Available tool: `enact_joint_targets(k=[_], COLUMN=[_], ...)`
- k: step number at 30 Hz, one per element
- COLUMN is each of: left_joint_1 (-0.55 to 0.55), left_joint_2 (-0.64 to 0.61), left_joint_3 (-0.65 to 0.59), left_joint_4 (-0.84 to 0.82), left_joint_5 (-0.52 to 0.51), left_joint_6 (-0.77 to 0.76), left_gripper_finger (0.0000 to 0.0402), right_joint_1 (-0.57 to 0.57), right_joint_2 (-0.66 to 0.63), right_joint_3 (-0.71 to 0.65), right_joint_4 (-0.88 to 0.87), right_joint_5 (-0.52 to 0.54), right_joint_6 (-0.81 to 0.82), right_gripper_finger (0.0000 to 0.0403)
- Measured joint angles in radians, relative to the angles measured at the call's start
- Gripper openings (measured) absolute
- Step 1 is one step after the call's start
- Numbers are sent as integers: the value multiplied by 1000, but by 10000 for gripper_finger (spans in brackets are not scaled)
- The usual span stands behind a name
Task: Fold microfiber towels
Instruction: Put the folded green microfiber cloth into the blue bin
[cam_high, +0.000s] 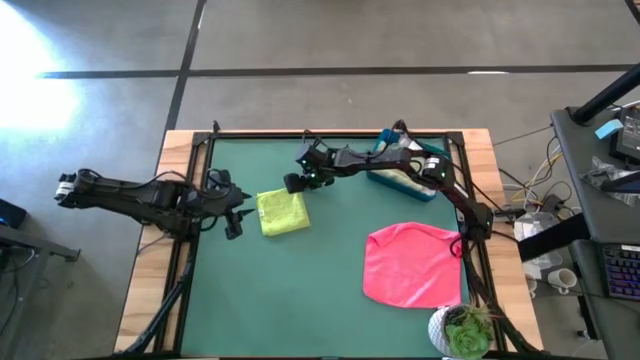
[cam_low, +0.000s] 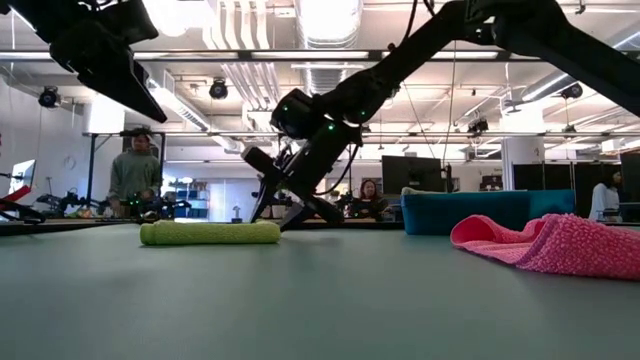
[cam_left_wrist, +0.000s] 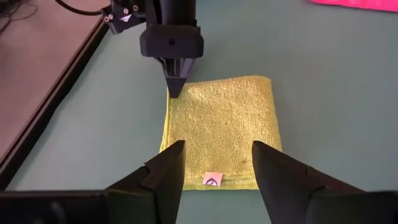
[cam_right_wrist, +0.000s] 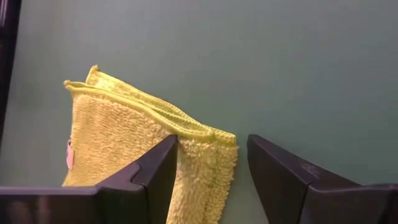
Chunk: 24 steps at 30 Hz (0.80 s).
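1. The folded yellow towel (cam_high: 282, 212) lies flat on the green mat (cam_high: 300, 300), left of the pink towel (cam_high: 412, 265).
2. My left gripper (cam_high: 234, 222) hangs beside the yellow towel's left edge, jaws wide, empty.
3. My right gripper (cam_high: 296, 183) hovers at its far corner, jaws wide, empty.

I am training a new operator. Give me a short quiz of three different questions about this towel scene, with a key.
1. True or false: the yellow towel lies folded on the mat.
2. Which towel lies unfolded? A) pink B) grey C) white
3. Fill in: the bin at the mat's far edge is ____ in colour.

Key:
1. True. It lies folded between the left gripper and the right gripper, both open and holding nothing.
2. A. The pink towel is spread loosely near the plant.
3. Blue.
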<state>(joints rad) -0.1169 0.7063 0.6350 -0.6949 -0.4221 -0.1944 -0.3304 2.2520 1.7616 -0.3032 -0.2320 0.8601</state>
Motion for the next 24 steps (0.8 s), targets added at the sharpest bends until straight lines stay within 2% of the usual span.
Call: enact_joint_targets(k=[7,10,13,24], left_joint_1=[0,0,0,0], left_joint_2=[-6,-8,-6,-6], left_joint_3=[0,0,0,0], left_joint_4=[-1,-1,0,-3], left_joint_5=[-4,-6,-6,-6], left_joint_6=[18,19,19,28], left_gripper_finger=[171,171,171,171], right_joint_1=[12,20,26,27], right_joint_2=[1,2,3,4], right_joint_3=[11,12,10,17], right_joint_4=[-5,-8,-13,-17], right_joint_5=[-24,-87,-117,-99], right_joint_6=[-7,-18,-32,-72], right_gripper_finger=[187,177,153,35])
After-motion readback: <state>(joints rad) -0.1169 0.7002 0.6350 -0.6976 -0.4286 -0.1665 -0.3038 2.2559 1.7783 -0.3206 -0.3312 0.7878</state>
